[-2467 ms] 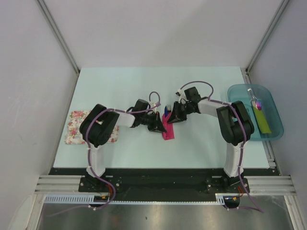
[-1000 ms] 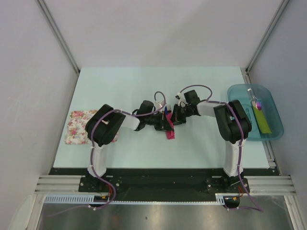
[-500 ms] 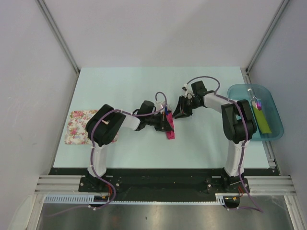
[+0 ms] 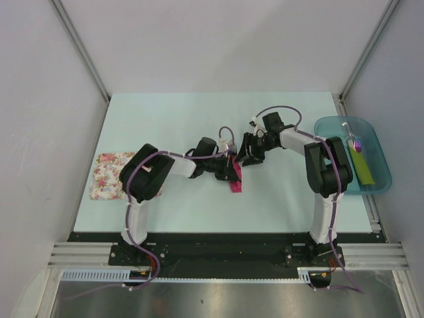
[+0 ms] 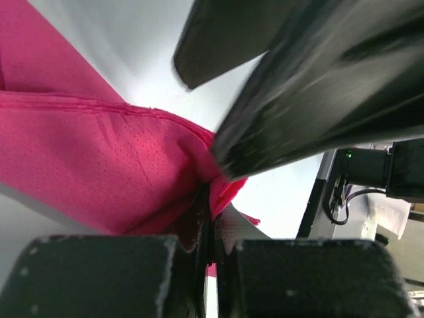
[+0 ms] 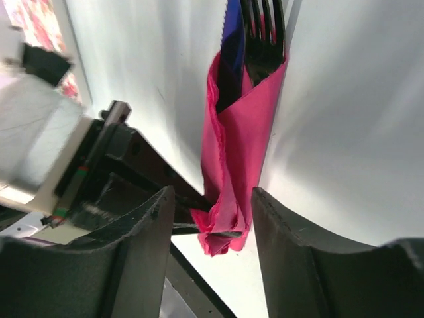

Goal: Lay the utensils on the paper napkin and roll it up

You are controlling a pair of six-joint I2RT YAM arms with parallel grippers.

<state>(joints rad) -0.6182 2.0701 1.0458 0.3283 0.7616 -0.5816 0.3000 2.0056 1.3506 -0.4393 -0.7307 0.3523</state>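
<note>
Reference item: the paper napkin point(image 4: 234, 180), magenta, folded into a narrow wrap, lies on the table point(image 4: 165, 119) near its middle. Well to the left of the napkin, a floral cloth point(image 4: 106, 175) lies flat by the table's edge. Directly at the napkin's left side, the left gripper point(image 5: 212, 218) lies low with its jaws pressed together on a fold of the paper, a grip plain in the left wrist view. Inside the napkin are the utensils: a black fork point(image 6: 264, 30) and a dark blue piece point(image 6: 232, 26) stick out side by side from its far, open end, the rest covered by paper. Just right of the napkin's far end, the right gripper point(image 6: 212, 193) stands with its fingers parted and grips nothing. The napkin shows in the gap between them, and whether a finger brushes it cannot be told. Well to the right of the napkin, a teal tray point(image 4: 381, 182) holds a fork point(image 4: 354, 140) and a yellow-green strip point(image 4: 362, 167).
</note>
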